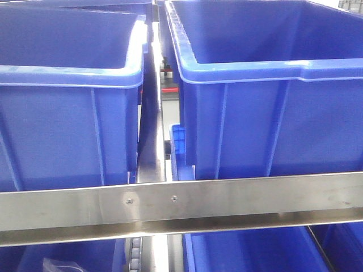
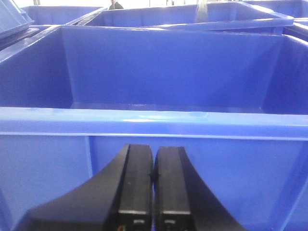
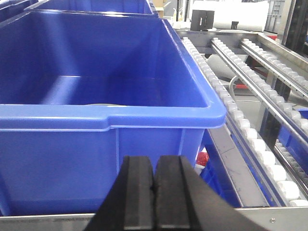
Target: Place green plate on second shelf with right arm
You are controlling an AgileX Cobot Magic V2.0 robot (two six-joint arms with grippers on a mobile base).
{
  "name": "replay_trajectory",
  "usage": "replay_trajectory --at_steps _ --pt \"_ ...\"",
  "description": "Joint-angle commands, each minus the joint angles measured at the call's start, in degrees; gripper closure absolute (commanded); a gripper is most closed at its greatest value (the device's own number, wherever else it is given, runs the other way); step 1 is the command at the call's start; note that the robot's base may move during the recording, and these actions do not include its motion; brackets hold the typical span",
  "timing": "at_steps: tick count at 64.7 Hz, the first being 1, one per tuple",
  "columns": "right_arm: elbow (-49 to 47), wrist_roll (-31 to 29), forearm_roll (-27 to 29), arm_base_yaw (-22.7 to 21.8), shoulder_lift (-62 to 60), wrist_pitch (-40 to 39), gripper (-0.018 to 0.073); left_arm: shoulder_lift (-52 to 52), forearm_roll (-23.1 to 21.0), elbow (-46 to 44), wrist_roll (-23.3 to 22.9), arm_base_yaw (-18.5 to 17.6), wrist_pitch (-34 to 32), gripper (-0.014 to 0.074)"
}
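Observation:
No green plate shows clearly in any view. Only a thin pale sliver [image 3: 103, 103] peeps over the near rim inside the blue bin [image 3: 96, 159], and I cannot tell what it is. My right gripper [image 3: 154, 161] is shut with nothing between its black fingers, low in front of that bin's near wall. In the left wrist view, my left gripper [image 2: 153, 150] is also shut and empty, close to the front wall of another blue bin [image 2: 159, 77]. Neither gripper shows in the front view.
Two deep blue bins [image 1: 68, 130] [image 1: 266, 119] stand side by side on a shelf behind a steel rail [image 1: 181, 204]. More blue bins [image 1: 249, 252] sit on the level below. White roller tracks [image 3: 240, 120] run along the right of the right-hand bin.

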Motion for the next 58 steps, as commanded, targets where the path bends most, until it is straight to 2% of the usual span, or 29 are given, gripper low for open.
replay_trajectory --at_steps 1,58 --pt "-1.0 -0.2 -0.7 -0.3 0.5 -4.4 0.0511 -1.0 0.0 2.4 -0.1 -0.1 -4.7 0.0466" --pt "-1.0 -0.2 -0.7 -0.3 0.5 -4.5 0.0511 -1.0 0.0 2.4 -0.1 -0.1 -4.7 0.0466"
